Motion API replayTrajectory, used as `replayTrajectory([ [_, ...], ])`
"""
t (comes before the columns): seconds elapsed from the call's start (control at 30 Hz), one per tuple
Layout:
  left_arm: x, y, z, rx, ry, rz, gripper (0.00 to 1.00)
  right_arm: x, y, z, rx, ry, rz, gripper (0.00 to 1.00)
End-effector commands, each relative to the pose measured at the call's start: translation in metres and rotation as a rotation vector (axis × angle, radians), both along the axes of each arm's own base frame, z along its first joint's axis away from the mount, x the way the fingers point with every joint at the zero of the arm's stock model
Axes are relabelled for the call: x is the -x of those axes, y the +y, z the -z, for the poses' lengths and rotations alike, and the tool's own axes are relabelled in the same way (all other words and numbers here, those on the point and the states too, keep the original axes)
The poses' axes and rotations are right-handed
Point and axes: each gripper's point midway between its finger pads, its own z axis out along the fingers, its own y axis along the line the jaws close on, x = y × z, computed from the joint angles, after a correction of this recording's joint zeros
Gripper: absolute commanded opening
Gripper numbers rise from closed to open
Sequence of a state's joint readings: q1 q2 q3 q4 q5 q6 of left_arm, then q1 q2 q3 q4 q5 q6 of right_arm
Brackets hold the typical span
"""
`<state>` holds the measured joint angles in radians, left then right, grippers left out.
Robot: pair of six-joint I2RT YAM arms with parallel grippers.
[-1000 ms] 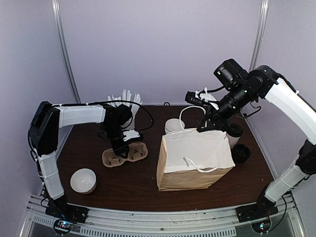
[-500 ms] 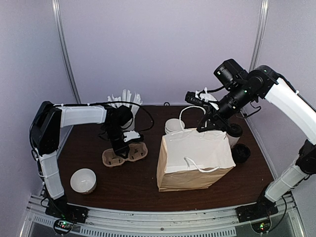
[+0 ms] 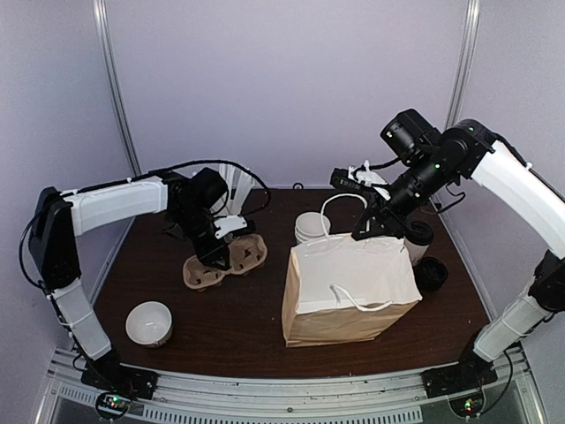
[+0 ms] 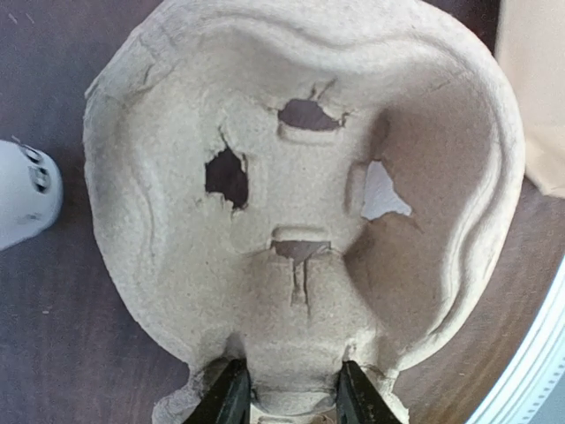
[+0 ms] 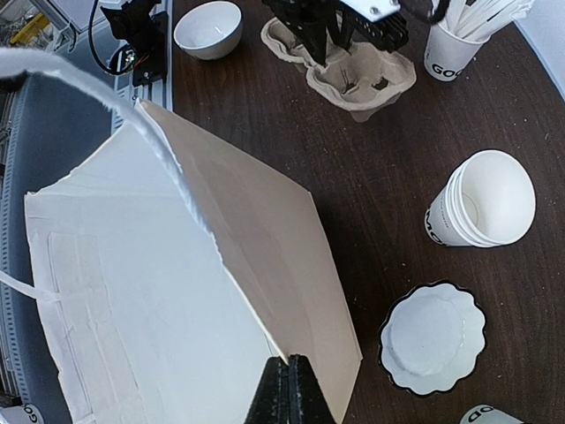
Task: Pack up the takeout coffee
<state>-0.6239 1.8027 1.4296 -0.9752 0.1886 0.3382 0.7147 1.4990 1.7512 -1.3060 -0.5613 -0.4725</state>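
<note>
Right now my left end effector [image 4: 291,402] is clamped on the middle of the pulp cup carrier [image 4: 300,194], one finger on each side of the narrow bridge between its two pockets. The carrier's pockets hold nothing, and its torn holes show the dark counter [image 3: 247,327] beneath. I cannot tell whether it rests flat or is tipped up.

My right end effector [image 5: 287,393] is pinched tight on the top edge of the paper bag [image 3: 353,283], which stands upright toward the right of the counter, its mouth open.

The takeout coffee [image 3: 418,237] stands upright on the counter, lid on, just behind the bag's far right corner and outside it. A stack of lidless cups [image 3: 311,227] stands behind the bag's left corner. A white bowl [image 3: 148,322] sits near the front left.
</note>
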Motion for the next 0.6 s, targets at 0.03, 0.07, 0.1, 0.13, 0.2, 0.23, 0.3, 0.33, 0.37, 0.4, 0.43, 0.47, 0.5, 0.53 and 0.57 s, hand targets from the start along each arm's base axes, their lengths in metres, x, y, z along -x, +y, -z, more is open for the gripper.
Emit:
replayTrajectory([
  [0.03,0.017,-0.021,-0.079,0.207,-0.086,0.007,0.34,-0.002,0.006,-0.003,-0.025,0.012,-0.014,0.00],
  [0.07,0.020,-0.024,-0.091,0.240,-0.101,0.011,0.34,-0.003,0.008,-0.003,-0.025,0.020,-0.016,0.00],
  [0.1,0.022,-0.027,-0.104,0.280,-0.116,0.015,0.34,-0.003,0.010,-0.003,-0.026,0.029,-0.018,0.00],
  [0.13,0.025,-0.029,-0.117,0.317,-0.133,0.019,0.34,-0.004,0.012,-0.003,-0.028,0.039,-0.020,0.00],
  [0.2,0.031,-0.032,-0.146,0.399,-0.175,0.025,0.34,-0.007,0.018,0.001,-0.026,0.064,-0.025,0.00],
  [0.23,0.033,-0.033,-0.159,0.432,-0.197,0.028,0.34,-0.008,0.020,0.002,-0.027,0.075,-0.029,0.00],
  [0.3,0.036,-0.033,-0.185,0.491,-0.240,0.030,0.34,-0.008,0.026,0.003,-0.031,0.103,-0.039,0.00],
  [0.33,0.038,-0.033,-0.197,0.519,-0.261,0.032,0.34,-0.007,0.029,0.004,-0.033,0.113,-0.044,0.00],
  [0.37,0.041,-0.033,-0.207,0.543,-0.279,0.037,0.34,-0.008,0.031,0.003,-0.036,0.119,-0.046,0.00],
  [0.4,0.043,-0.032,-0.217,0.563,-0.295,0.042,0.35,-0.009,0.034,0.004,-0.039,0.121,-0.046,0.00],
  [0.43,0.045,-0.032,-0.224,0.580,-0.305,0.047,0.35,-0.011,0.037,0.004,-0.040,0.121,-0.043,0.00],
  [0.47,0.046,-0.032,-0.230,0.592,-0.311,0.050,0.35,-0.014,0.039,0.004,-0.038,0.120,-0.036,0.00],
  [0.5,0.048,-0.032,-0.235,0.604,-0.316,0.052,0.35,-0.018,0.040,0.005,-0.033,0.117,-0.030,0.00],
  [0.53,0.049,-0.033,-0.241,0.619,-0.321,0.056,0.35,-0.021,0.041,0.007,-0.026,0.115,-0.023,0.00],
  [0.57,0.050,-0.034,-0.245,0.632,-0.323,0.060,0.35,-0.024,0.041,0.008,-0.018,0.107,-0.015,0.00],
])
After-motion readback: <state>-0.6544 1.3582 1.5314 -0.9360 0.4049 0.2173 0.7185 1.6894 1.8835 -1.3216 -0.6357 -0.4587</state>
